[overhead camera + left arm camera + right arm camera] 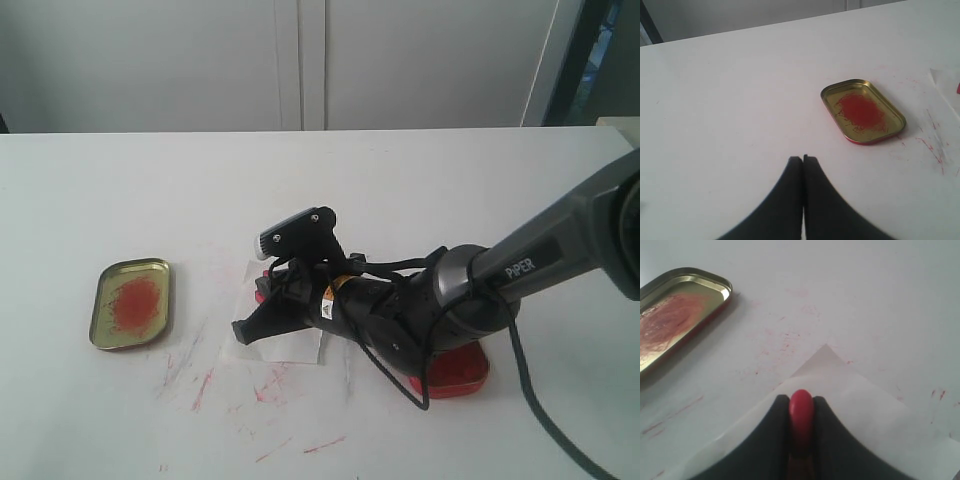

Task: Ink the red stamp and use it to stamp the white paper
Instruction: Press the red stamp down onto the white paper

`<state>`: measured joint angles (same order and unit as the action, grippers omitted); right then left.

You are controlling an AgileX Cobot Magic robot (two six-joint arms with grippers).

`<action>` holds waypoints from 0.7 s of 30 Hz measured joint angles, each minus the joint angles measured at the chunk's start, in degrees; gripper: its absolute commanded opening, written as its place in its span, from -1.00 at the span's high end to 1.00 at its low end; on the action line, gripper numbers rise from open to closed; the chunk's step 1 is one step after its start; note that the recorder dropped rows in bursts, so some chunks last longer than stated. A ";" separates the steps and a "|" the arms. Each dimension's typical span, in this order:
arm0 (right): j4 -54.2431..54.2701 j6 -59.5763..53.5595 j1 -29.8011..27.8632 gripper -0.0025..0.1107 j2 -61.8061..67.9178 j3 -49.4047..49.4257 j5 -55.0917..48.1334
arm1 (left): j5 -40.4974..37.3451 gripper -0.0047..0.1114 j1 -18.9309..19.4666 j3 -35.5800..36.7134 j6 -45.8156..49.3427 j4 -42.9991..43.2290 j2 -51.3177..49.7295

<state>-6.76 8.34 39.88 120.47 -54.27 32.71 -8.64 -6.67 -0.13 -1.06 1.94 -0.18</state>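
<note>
Across the exterior view, a white counter (100,200) smeared with thin red ink streaks along its near side runs back to pale cabinet doors (300,60). A shallow gold oblong metal tin (132,303) with a red smear inside lies on the left. A red oblong tin (465,372) shows partly beneath the black right arm, which reaches across the middle. The right end effector (248,328) sits low over the thin square white paper (290,347); whether it touches the sheet cannot be told from here. From the left wrist view, the left end effector (803,161) has its two black fingers (780,210) pressed together with nothing between them, above bare counter, with the gold tin well apart beyond it. From the right wrist view, the right end effector pinches the rounded knob of the small red stamp (801,407), its fingers parted narrowly around it. The stamp is over the paper, near one of the sheet's corners, and the gold tin lies apart, off the sheet.
</note>
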 measured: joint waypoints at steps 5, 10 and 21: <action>0.40 0.00 0.00 0.96 0.45 0.00 0.83 | 0.00 0.92 0.00 0.00 0.00 0.00 0.00; 0.40 0.00 0.00 0.96 0.45 0.00 0.83 | 0.00 0.92 0.00 0.00 0.00 0.00 0.00; 0.51 -0.11 0.00 0.96 0.45 0.00 0.94 | 0.00 0.92 0.00 0.00 0.00 0.00 0.00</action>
<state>-6.25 8.23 39.88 120.92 -54.27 33.65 -8.64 -6.67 -0.13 -1.06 1.94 -0.18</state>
